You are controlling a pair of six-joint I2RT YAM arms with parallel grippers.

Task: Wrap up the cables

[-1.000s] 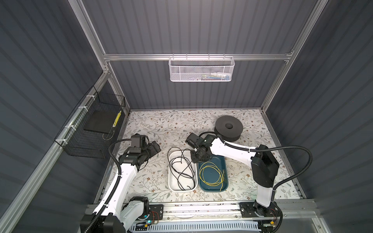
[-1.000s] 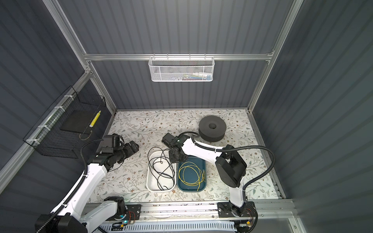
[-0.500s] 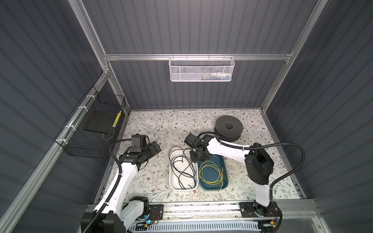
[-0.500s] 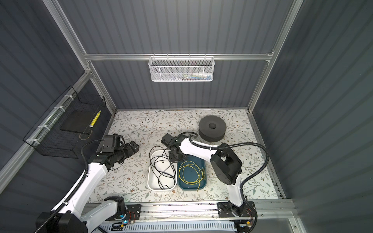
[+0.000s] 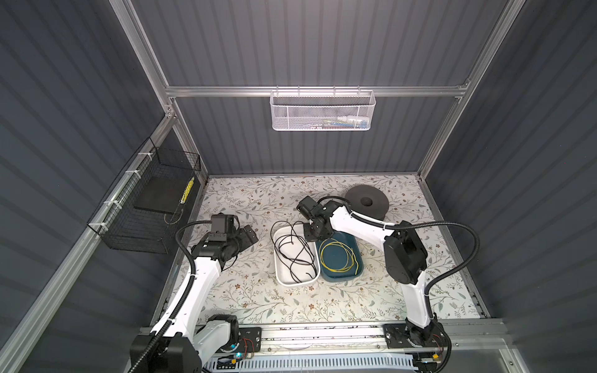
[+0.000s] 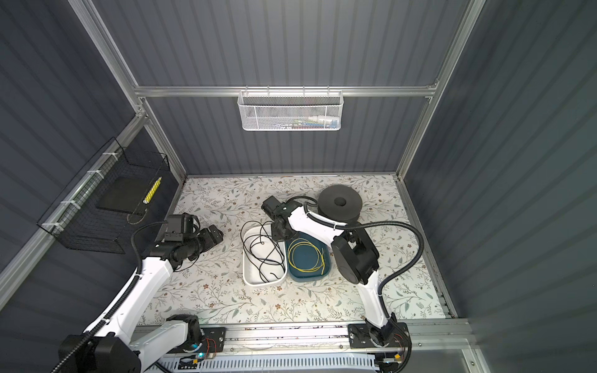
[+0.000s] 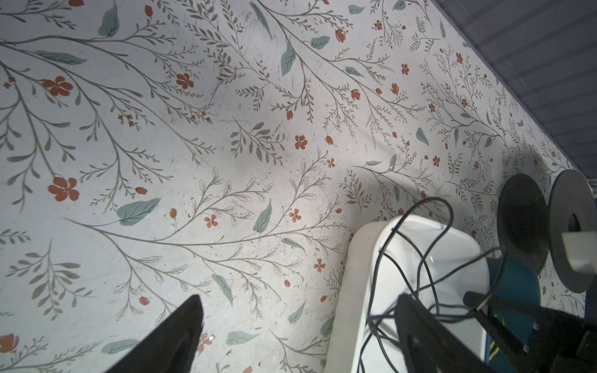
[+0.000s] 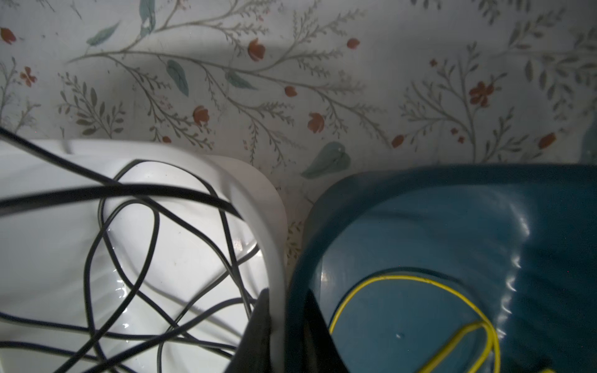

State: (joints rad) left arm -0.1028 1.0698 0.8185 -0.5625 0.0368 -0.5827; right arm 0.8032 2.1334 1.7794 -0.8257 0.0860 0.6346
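Two trays sit side by side mid-bench (image 5: 245, 290), their long sides touching. The white tray (image 8: 193, 151) lies at 9 o'clock of the blue tray (image 8: 420, 184). The white one holds the black wire (image 8: 129, 190), string-thin and lying in loose, crossing loops. One loop spills over the rim at the tray's 11 o'clock corner onto the bench. The blue one holds the yellow wire (image 8: 403, 277), just as thin and curled in a couple of rough rings. On the back wall hangs a white basket (image 5: 321, 111) with small things I can't make out. A black basket (image 5: 151, 206) on the left wall carries a dark slab and something yellow. The right gripper (image 8: 287, 290) sits at the trays' 12 o'clock end, its fingers (image 8: 258, 336) close together. They straddle the white rim and blue edge with black strands just beside them, and I can't tell whether it is pinching anything. The left gripper (image 5: 250, 234) is spread wide and empty, near the white tray at its 9 o'clock. A black spool (image 5: 366, 202) stands at 1 o'clock of the trays.
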